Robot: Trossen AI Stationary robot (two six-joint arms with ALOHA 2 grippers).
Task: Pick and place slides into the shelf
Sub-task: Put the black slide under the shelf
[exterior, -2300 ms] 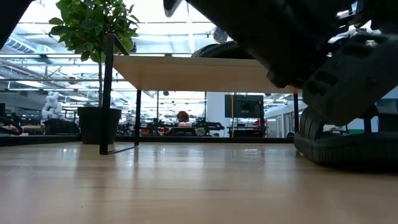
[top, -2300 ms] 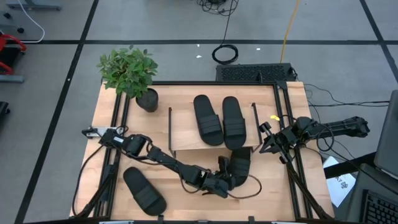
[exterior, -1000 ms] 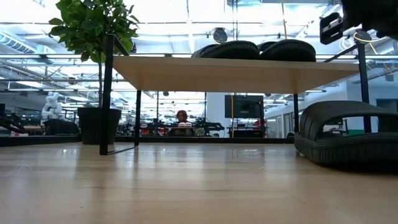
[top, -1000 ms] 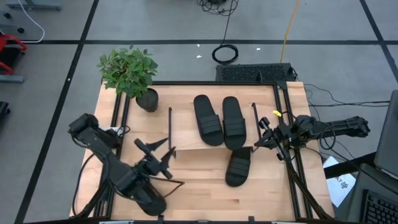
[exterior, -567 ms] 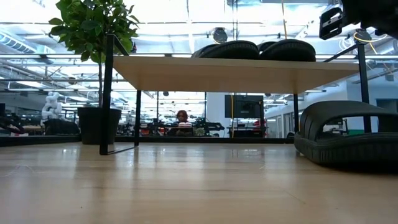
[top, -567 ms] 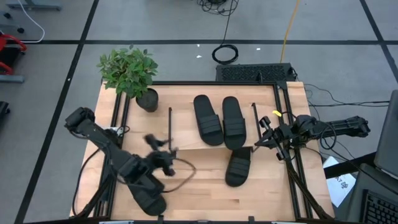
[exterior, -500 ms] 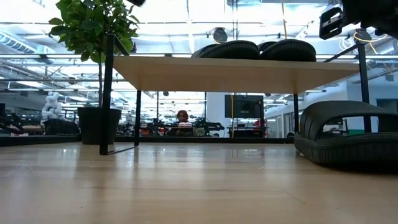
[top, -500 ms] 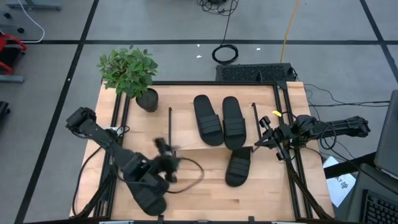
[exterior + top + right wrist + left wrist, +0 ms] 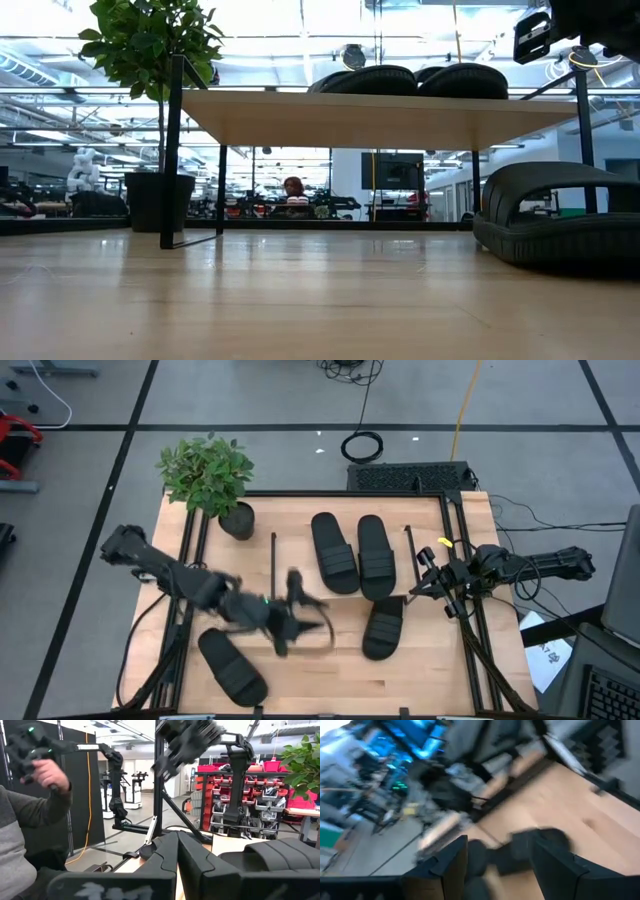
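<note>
Two black slides point(image 9: 335, 552) point(image 9: 376, 556) lie side by side, soles down, on the shelf's light-wood top board point(image 9: 300, 575); the low view shows them on the board point(image 9: 350, 115). A third slide point(image 9: 383, 625) lies on the table, its far end tucked under the shelf's near edge. Another slide point(image 9: 232, 668) lies on the table near its left front corner. My left gripper point(image 9: 298, 612) hangs open and blurred above the table in front of the shelf, holding nothing point(image 9: 495, 865). My right gripper point(image 9: 430, 585) waits shut at the shelf's right side point(image 9: 177, 855).
A potted plant point(image 9: 212, 480) stands at the table's far left corner. The shelf's thin black side frames point(image 9: 273, 575) point(image 9: 410, 565) stand upright on the table. A loose cable point(image 9: 320, 632) loops under my left wrist. A person point(image 9: 30, 820) stands beyond the table.
My left gripper has risen from over the slide at the near left and tilted closer to level. It stays open with nothing in it. All the slides lie where they were.
</note>
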